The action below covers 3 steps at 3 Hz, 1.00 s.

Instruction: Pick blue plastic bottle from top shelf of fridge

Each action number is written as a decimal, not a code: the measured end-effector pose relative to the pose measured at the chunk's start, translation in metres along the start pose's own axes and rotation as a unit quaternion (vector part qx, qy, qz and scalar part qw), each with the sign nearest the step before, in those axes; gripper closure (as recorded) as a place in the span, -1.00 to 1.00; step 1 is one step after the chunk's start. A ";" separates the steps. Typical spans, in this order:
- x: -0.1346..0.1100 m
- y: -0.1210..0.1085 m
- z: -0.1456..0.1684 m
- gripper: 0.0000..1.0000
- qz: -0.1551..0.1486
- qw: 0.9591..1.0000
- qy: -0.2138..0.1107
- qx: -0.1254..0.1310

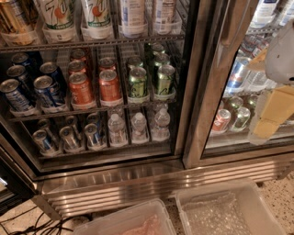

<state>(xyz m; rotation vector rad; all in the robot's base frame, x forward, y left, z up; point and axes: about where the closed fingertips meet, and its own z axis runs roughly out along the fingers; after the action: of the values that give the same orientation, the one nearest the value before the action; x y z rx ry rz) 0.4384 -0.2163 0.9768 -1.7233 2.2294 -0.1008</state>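
Two clear bottles with blue-and-white labels (132,16) stand on the top shelf (92,44) of the fridge (138,183), right of the white bottles with green-orange print (57,13). Only their lower parts show; the caps are cut off by the top edge. One stands at the shelf's centre-right and the other (163,13) is beside it to the right. My gripper (270,121), cream-coloured under a white arm housing (282,59), hangs at the far right in front of the right glass door. It is well away from the bottles and lower than the top shelf.
Below the top shelf are wire racks of blue, orange and green cans (81,87) and small water bottles (138,126). A dark door post (197,78) divides the two sides. Two clear plastic bins (229,211) sit on the floor in front. Cables (27,225) lie at the bottom left.
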 end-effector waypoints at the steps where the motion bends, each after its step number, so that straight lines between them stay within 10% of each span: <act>1: 0.000 0.000 0.000 -1.00 0.000 1.000 0.000 0.000; 3: -0.026 -0.021 -0.026 -1.00 0.063 0.993 -0.063 0.081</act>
<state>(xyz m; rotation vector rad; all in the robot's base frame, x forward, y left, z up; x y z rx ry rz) 0.4557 -0.2007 1.0122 -1.4592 2.1667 -0.1357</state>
